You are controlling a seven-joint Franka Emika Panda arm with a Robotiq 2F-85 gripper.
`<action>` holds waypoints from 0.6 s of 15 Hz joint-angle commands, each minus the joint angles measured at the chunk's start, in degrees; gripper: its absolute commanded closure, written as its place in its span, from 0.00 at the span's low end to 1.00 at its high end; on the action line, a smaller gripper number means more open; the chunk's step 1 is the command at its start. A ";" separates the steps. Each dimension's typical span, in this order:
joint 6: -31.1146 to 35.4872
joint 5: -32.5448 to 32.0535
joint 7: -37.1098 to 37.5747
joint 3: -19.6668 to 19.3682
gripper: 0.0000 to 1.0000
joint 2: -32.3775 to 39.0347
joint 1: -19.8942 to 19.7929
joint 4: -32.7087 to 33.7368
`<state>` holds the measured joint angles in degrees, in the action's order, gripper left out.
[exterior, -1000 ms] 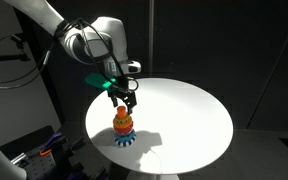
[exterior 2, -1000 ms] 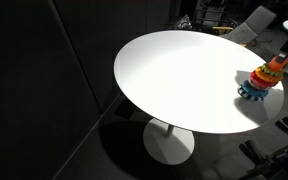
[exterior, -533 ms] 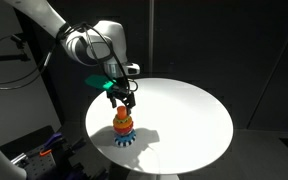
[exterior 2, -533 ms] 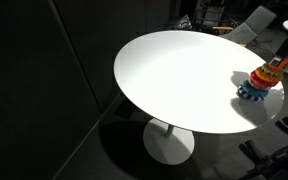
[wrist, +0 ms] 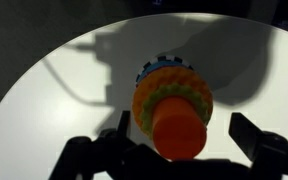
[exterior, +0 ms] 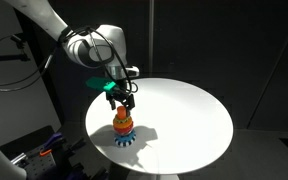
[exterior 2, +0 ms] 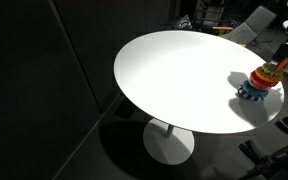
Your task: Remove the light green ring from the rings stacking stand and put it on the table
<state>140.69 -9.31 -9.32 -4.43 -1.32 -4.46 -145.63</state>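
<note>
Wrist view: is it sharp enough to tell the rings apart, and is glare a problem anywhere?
Wrist view: the rings stacking stand is soft, its orange top blurriest, yet the ring colours separate; the tool fingers are dark smears. In both exterior views the table glares flat white against a black room.

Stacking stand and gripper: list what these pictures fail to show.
The light green ring is only a thin band in both exterior views.
The gripper is cut by the picture's edge in an exterior view.
The blue base is mostly hidden beneath upper rings in the wrist view.
</note>
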 commanded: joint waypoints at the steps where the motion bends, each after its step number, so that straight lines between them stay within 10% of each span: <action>1: 0.76 -2.21 1.96 0.17 0.00 1.25 0.07 1.00; 9: 3.34 -2.93 2.68 -0.07 0.00 2.66 -0.06 0.69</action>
<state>142.88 -10.86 -8.33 -4.37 0.46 -4.46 -145.58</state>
